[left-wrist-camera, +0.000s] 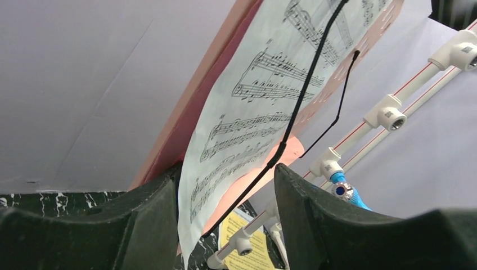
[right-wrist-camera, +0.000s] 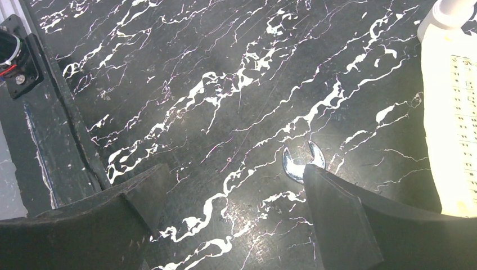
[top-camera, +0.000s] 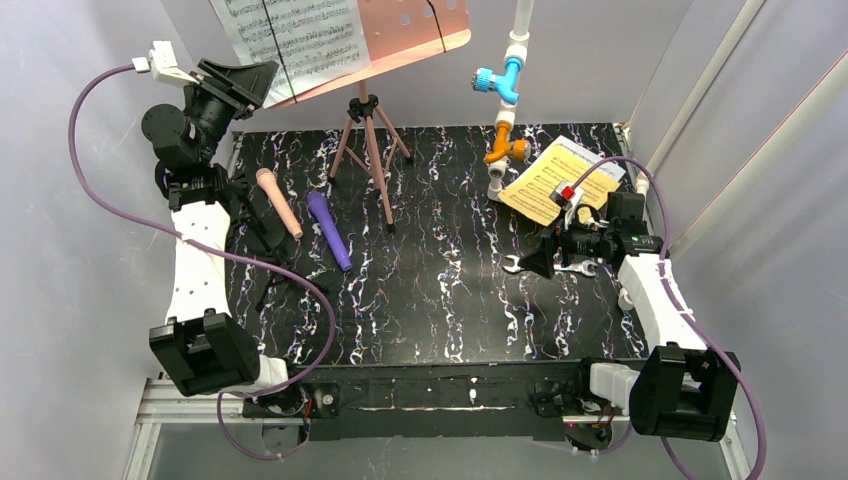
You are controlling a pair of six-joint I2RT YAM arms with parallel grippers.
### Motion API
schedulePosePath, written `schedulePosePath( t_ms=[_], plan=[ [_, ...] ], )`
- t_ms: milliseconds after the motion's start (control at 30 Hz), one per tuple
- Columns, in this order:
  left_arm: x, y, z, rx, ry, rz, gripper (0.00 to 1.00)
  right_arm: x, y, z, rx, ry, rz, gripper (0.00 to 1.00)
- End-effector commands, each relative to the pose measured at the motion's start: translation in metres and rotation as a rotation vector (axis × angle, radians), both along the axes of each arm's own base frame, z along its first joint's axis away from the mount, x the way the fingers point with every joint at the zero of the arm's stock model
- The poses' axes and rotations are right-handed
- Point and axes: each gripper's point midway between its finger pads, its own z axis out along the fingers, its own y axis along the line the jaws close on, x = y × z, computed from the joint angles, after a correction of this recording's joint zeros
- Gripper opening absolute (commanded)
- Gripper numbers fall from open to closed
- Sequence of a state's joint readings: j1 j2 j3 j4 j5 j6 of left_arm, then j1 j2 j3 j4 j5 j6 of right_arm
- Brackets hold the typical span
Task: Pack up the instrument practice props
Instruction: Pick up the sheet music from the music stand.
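Left gripper (left-wrist-camera: 226,171): jaws spread wide and clamped on nothing. The lower corner of the white music sheet (left-wrist-camera: 247,112) and the bottom edge of the pink music stand (top-camera: 410,30) lie in the gap between the fingers (left-wrist-camera: 146,225). The sheet edge runs just beside one finger; whether they touch cannot be told. A thin black cord (left-wrist-camera: 304,95) crosses the sheet. The left arm is raised and stretched toward the stand's left lower corner, wrist well above the table (top-camera: 450,300).

Right gripper (right-wrist-camera: 235,171): jaws apart and empty, hanging low over the table well to the right of the stand. The head of a silver wrench (right-wrist-camera: 304,163) shows just beside one finger, with no contact seen. The right arm is bent, its forearm lying low and pointing left.

The stand is upright on its tripod legs (top-camera: 368,150) at the far edge of the table, with the white sheet on it. The peach microphone (top-camera: 280,203) and purple microphone (top-camera: 330,230) lie side by side just left of the stand's legs. The yellow sheet (top-camera: 555,180) lies flat to the right of the stand, beyond a white pipe (top-camera: 505,100).
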State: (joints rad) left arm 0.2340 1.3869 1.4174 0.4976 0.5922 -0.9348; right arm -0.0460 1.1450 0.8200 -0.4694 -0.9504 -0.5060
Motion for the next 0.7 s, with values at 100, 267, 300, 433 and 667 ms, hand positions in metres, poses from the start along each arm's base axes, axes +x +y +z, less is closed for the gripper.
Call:
schedulePosePath(
  t_ms=[100, 267, 300, 433, 667],
  plan=[
    [-0.005, 0.000, 0.026, 0.055, -0.119, -0.005, 0.41, 0.002, -0.001, 0.002, 0.000, -0.023, 0.007, 0.98],
    [-0.011, -0.004, 0.033, 0.090, -0.153, -0.012, 0.00, 0.003, -0.001, 0.001, 0.000, -0.022, 0.007, 0.98],
    [-0.014, -0.004, 0.035, 0.097, -0.165, -0.003, 0.00, 0.003, -0.001, 0.001, 0.000, -0.021, 0.006, 0.98],
    [-0.032, 0.013, 0.037, 0.101, -0.204, 0.151, 0.00, 0.003, -0.001, 0.001, -0.002, -0.022, 0.006, 0.98],
    [-0.083, 0.075, 0.040, 0.005, -0.250, 0.578, 0.00, 0.002, -0.001, 0.001, 0.000, -0.021, 0.006, 0.98]
  ],
)
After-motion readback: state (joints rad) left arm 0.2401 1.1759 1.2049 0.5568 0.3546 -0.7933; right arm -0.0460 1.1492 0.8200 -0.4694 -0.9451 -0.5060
